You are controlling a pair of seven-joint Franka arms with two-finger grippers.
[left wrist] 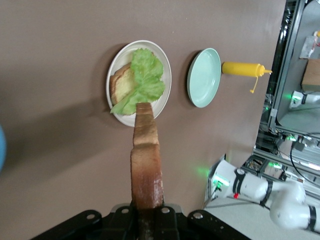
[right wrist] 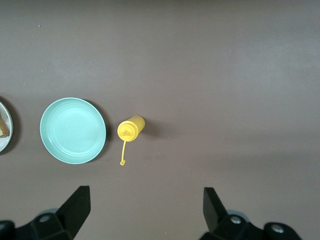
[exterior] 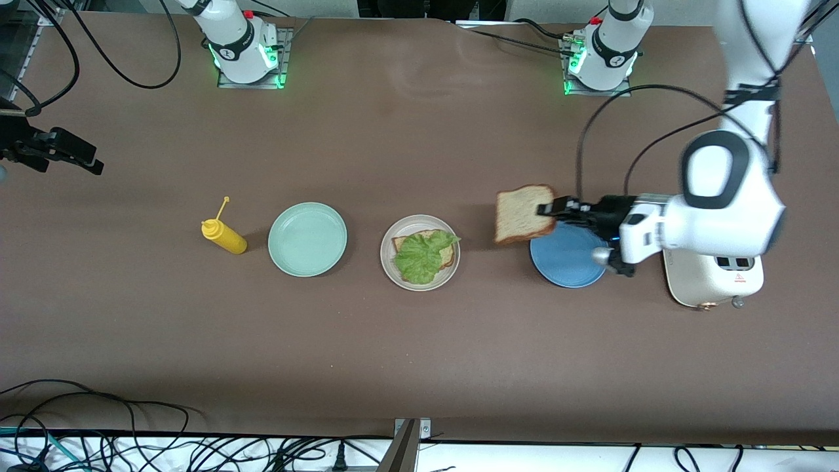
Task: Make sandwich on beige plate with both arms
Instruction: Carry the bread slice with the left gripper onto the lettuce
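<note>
The beige plate [exterior: 387, 254] sits mid-table with a brown bread slice [exterior: 402, 241] and a ruffled green lettuce leaf [exterior: 423, 257] on top of it. My left gripper [exterior: 552, 210] is shut on a second bread slice [exterior: 523, 214], held on edge in the air over the table between the blue plate and the beige plate. In the left wrist view the held slice [left wrist: 146, 165] points from the gripper [left wrist: 147, 214] toward the beige plate [left wrist: 113, 75] and lettuce [left wrist: 145, 75]. My right gripper [right wrist: 145, 206] is open and empty, high above the table at the right arm's end.
A blue plate [exterior: 567, 267] lies under the left hand. A mint-green plate [exterior: 307, 238] and a yellow mustard bottle [exterior: 224, 236] lie toward the right arm's end; both show in the right wrist view [right wrist: 73, 130], [right wrist: 131, 128]. A white appliance [exterior: 711, 283] stands beside the blue plate.
</note>
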